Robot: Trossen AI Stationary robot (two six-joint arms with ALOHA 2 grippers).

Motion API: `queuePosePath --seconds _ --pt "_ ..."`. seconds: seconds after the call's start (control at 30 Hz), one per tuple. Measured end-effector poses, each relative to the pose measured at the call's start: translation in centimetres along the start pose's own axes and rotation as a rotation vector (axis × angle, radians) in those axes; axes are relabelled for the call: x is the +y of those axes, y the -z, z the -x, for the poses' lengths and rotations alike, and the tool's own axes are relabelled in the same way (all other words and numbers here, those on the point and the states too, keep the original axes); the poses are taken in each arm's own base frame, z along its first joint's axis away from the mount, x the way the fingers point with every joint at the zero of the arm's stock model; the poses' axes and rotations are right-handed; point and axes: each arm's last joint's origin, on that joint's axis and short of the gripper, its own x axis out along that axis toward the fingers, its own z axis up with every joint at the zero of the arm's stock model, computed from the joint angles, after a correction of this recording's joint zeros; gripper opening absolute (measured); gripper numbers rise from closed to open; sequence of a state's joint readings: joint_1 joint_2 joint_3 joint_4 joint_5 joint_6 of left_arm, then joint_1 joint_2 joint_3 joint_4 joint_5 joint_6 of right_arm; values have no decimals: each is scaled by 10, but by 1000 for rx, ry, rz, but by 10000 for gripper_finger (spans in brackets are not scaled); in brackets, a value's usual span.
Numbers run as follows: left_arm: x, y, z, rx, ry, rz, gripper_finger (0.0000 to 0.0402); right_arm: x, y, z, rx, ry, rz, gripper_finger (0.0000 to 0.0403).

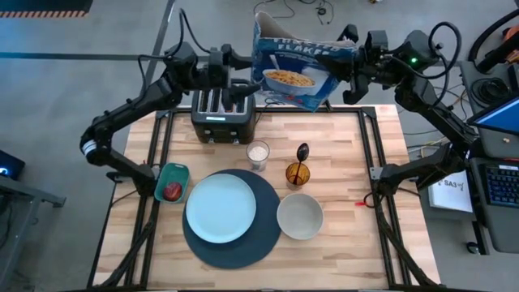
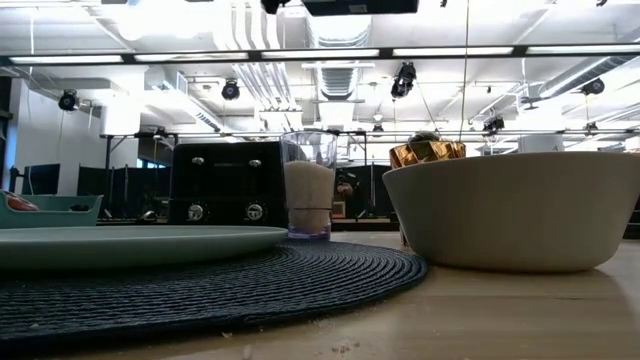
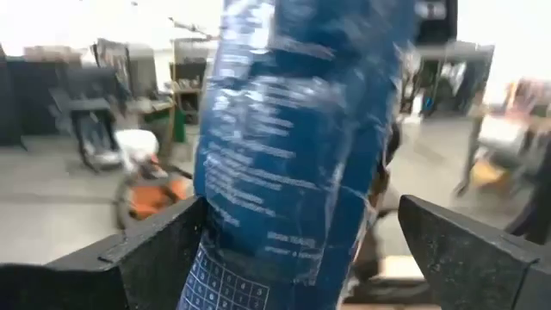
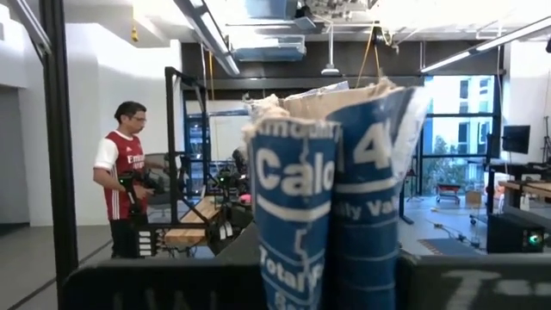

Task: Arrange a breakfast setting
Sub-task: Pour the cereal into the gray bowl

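The right gripper holds the blue cereal box (image 1: 293, 65) in the air above the table's (image 1: 340, 162) far edge — the left gripper (image 1: 243, 79) has jaws open beside it.

Blue cereal box (image 1: 293, 65) with white lettering, pale blue plate (image 1: 220, 208), cream bowl (image 1: 300, 216), black toaster (image 1: 222, 113).

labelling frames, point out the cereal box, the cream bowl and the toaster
cereal box (image 1: 293, 69), high view, front panel
cream bowl (image 1: 300, 216), high view, inner floor
toaster (image 1: 225, 116), high view, top by the slots
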State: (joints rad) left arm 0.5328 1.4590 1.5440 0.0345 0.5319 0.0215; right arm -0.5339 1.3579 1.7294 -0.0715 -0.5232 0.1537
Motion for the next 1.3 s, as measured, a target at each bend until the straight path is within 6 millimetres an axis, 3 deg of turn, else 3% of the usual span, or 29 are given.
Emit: queuePosePath --seconds 0.1,0.27,0.43,0.6,0.77,1.1,1.3 --pt "2 5 -5 7 3 -68 368 0 0 0 4 1 -18 8" --pt "9 16 -16 7 -20 -34 368 -2 4 -2 22 7 -46 8" --pt "13 10 -19 -79 -144 -23 368 -2 4 -5 3 2 -37 8" --pt "13 5 -18 -132 -150 -52 368 2 4 -7 1 -14 -36 8" --pt "16 1 -19 -207 -220 52 368 4 4 -8 0 -12 -34 8" --pt "9 -1 -19 -201 45 -23 359 6 3 -7 1 -45 -71 8" --pt "9 1 -20 -189 90 -10 348 6 0 -7 -24 -42 -92 8"
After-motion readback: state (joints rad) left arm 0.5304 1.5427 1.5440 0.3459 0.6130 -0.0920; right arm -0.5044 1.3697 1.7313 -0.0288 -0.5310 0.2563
